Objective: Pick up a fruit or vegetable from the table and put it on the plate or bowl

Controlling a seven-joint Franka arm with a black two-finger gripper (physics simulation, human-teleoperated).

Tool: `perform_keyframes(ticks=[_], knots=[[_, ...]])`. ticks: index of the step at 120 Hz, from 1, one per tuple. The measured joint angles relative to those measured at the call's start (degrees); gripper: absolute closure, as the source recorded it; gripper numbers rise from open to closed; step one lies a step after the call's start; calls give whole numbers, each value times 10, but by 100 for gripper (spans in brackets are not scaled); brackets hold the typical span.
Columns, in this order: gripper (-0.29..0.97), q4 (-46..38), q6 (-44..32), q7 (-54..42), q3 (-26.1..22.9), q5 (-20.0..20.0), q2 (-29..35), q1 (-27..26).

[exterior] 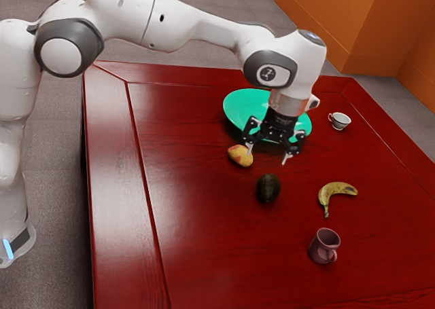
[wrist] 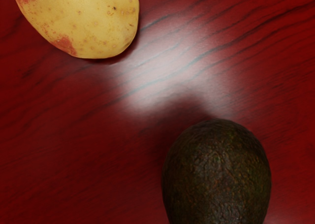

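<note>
A dark green avocado [exterior: 268,188] [wrist: 216,175] lies on the red wooden table [exterior: 204,241]. A yellow potato with red patches [exterior: 240,155] [wrist: 78,19] rests a little behind it, toward the exterior view's left. My gripper [exterior: 269,151] hovers open above the table near the avocado, in front of the teal bowl [exterior: 238,108], with nothing between its fingers. A spotted banana [exterior: 335,193] lies to the exterior view's right of the avocado.
A small white teacup [exterior: 338,120] stands right of the bowl. A mauve mug [exterior: 323,246] sits near the table's front. An orange cabinet [exterior: 353,17] stands behind the table at the upper right.
</note>
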State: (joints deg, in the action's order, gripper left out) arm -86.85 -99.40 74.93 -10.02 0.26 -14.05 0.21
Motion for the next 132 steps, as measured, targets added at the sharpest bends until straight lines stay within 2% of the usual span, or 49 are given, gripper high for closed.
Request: perform_keyframes(ticks=[27,80,132], knots=[[0,-34,-38,10,0,3,-3,25],[0,-39,-115,16,-13,4,-46,22],[0,-40,-138,16,-13,5,-78,22]])
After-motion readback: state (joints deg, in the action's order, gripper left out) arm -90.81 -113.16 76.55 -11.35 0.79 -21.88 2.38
